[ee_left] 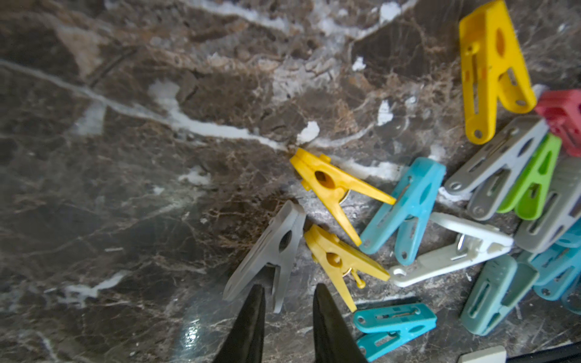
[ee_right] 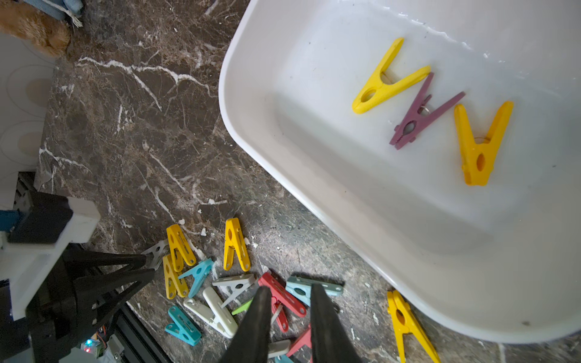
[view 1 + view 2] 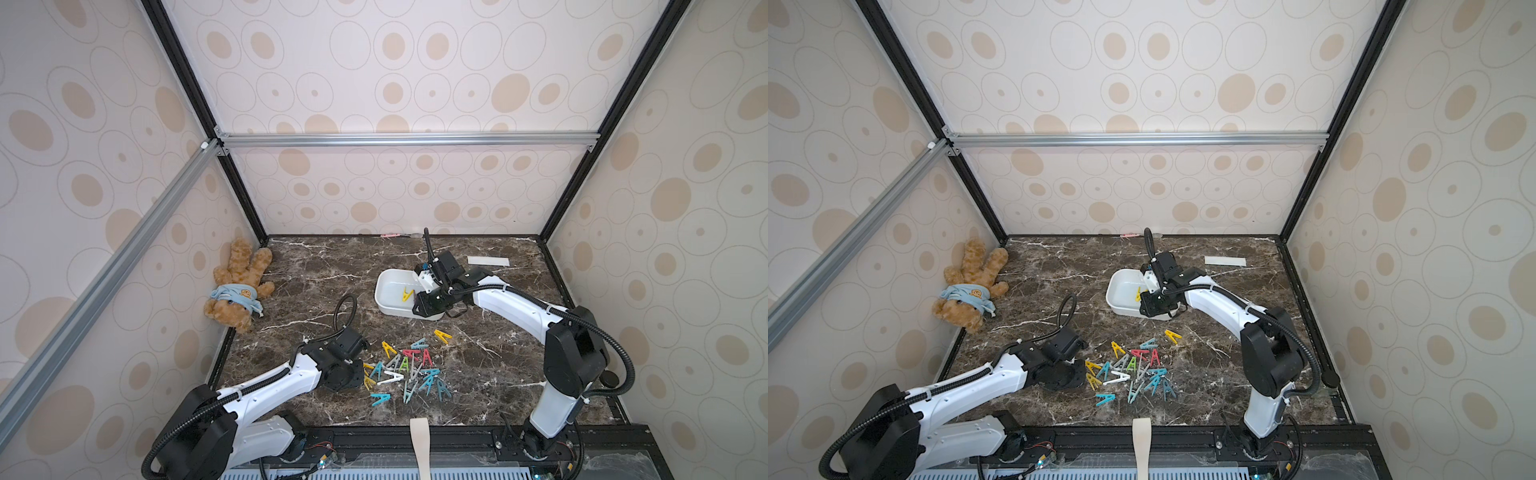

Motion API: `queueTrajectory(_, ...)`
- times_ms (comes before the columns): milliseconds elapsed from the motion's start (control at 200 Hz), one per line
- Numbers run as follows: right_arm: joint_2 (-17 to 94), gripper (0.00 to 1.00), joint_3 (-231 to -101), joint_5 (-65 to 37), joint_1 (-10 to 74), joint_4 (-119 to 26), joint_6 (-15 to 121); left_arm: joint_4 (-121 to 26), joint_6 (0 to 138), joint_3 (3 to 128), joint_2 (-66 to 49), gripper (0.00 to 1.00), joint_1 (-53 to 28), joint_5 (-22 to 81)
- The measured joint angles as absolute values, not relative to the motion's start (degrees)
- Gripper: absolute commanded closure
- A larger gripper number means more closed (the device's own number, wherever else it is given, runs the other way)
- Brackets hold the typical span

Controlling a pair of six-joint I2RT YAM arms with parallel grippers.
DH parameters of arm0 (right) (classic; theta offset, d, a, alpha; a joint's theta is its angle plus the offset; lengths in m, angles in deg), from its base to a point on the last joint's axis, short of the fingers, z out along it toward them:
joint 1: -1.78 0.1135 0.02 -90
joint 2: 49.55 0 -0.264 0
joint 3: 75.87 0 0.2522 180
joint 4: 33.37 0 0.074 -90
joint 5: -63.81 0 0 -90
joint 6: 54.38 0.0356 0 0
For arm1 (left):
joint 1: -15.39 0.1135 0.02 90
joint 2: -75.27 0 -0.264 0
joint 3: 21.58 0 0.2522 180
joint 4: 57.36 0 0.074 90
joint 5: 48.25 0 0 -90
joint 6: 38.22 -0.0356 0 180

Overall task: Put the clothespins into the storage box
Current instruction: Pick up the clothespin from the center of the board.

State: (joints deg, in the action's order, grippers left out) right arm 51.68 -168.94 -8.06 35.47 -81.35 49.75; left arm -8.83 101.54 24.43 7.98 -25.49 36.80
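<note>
You are working over a dark marble table (image 3: 332,270), with a teddy bear (image 3: 239,286) lying against its left wall, well apart from everything else. Your storage box (image 3: 380,291) sits midway between left and right, toward the back. In the right wrist view its floor carries three clips: a yellow clothespin (image 2: 386,81), a purple clothespin (image 2: 421,116) right against it, and a second yellow clothespin (image 2: 481,147) just beside that. A white paper strip (image 3: 488,261) lies flat behind the box, to its right. The rest of the clothespins (image 3: 409,370) lie in a loose heap on the table in front of the box, with a lone yellow clothespin (image 3: 442,336) between heap and box. Your right gripper (image 2: 289,290) hangs above the box's near right corner, its jaws a narrow way apart with nothing between them. Your left gripper (image 1: 289,290) is down at the heap's left edge, its jaws also only a little apart. One leg of a grey clothespin (image 1: 267,251) lies between the tips, but the gap is wider than the leg, so nothing is clamped.
</note>
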Motion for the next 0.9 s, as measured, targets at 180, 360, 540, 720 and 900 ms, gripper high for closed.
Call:
queueTrajectory(180, 51.7, 0.75, -168.9, -8.1, 35.5, -81.3, 49.9, -9.3, 101.5, 24.4, 5.2, 0.73, -25.5, 37.4)
queueTrajectory(360, 51.4, 0.75, -168.8, -8.1, 35.5, -81.3, 50.1, -9.9, 101.3, 24.5, 3.5, 0.78, -25.5, 37.9)
queueTrajectory(540, 51.4, 0.75, -168.8, -8.1, 35.5, -81.2, 50.1, -11.1, 100.8, 24.5, 3.2, 0.87, -25.5, 38.1)
queueTrajectory(720, 51.4, 0.76, -168.8, -8.1, 35.5, -81.2, 50.1, -11.7, 100.4, 24.5, 2.7, 0.96, -25.5, 38.1)
queueTrajectory(900, 50.6, 0.75, -168.8, -8.2, 35.5, -81.4, 50.1, -11.7, 100.3, 24.7, 2.7, 0.99, -25.5, 38.4)
